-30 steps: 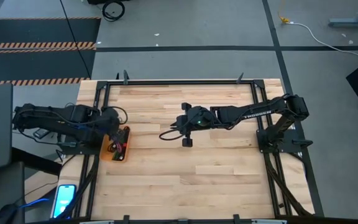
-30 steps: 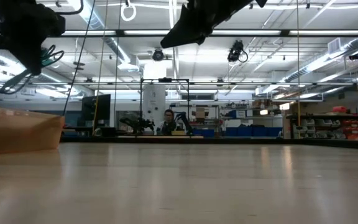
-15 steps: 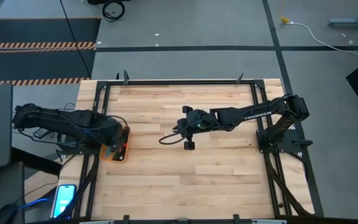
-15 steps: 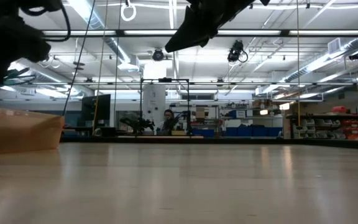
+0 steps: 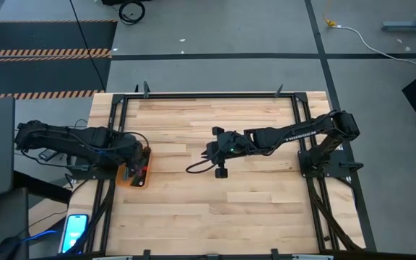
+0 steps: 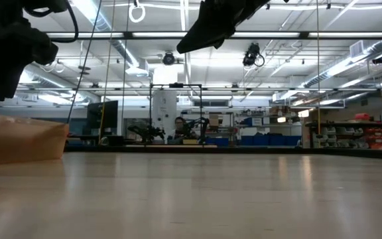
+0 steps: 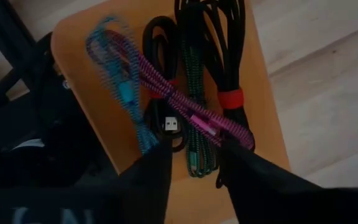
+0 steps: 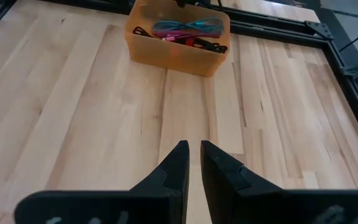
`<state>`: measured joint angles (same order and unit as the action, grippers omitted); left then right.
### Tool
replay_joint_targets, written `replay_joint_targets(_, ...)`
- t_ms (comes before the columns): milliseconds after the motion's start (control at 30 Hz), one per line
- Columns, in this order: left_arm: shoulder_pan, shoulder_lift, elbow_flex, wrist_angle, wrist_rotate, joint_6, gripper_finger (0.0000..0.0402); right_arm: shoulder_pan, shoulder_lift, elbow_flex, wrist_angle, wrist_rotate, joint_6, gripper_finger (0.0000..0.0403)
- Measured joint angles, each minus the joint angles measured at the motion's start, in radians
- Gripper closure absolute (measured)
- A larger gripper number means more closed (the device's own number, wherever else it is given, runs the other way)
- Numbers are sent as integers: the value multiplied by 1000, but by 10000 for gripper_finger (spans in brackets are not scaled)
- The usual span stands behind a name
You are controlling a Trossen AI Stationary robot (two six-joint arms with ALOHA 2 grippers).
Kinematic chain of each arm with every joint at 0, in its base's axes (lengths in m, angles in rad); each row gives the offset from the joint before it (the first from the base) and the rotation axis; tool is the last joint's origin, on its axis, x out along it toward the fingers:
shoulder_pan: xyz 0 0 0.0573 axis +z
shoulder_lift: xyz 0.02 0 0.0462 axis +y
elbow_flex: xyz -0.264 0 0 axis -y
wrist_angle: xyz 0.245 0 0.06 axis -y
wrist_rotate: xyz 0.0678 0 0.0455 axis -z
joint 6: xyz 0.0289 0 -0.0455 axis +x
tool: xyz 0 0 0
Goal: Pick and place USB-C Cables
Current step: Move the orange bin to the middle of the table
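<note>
An orange bin (image 5: 132, 182) sits at the table's left edge, also seen in the left wrist view (image 7: 98, 124) and the right wrist view (image 8: 176, 56). In it lie the USB-C cables: teal-blue (image 7: 120, 81), pink (image 7: 179, 102), green (image 7: 194, 93), a black coil (image 7: 160, 68) and a black coil with a red tie (image 7: 229, 62). My left gripper (image 7: 194, 148) hovers open just above the bin (image 5: 128, 162), its fingers either side of the green cable's end, touching nothing. My right gripper (image 8: 194, 149) hangs shut and holding nothing over mid-table (image 5: 209, 152), facing the bin.
Bare wooden tabletop (image 5: 215, 209) spreads between the bin and the right arm and toward the near edge. A black metal frame (image 5: 208, 94) borders the table. A phone (image 5: 74, 231) lies on the table's near-left corner.
My left gripper, which held a teal-blue cable up in the air a second ago, has moved down toward the bin and let go; the teal-blue cable now lies in the bin among the others. My right gripper has drifted slightly toward the near edge.
</note>
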<state>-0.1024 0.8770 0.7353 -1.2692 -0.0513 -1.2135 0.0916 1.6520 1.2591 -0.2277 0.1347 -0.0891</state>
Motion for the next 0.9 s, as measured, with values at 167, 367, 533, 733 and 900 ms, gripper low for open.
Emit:
replay_joint_targets(167, 0, 0, 0, 10, -34, 20, 224, 0, 0, 0, 0, 0, 0, 357)
replay_joint_targets(367, 0, 0, 0, 145, -86, 95, 219, 0, 0, 0, -8, 1, 7, 357)
replay_joint_targets(533, 0, 0, 0, 201, -69, 107, 227, 0, 0, 0, -15, 1, 19, 357)
replay_joint_targets(733, -6, 0, -1, 220, -95, 136, 230, 1, 0, 0, -15, 1, 37, 357)
replay_joint_targets(900, -10, 44, -38, 236, -79, 125, 230, 4, 0, 0, -14, 1, 45, 357)
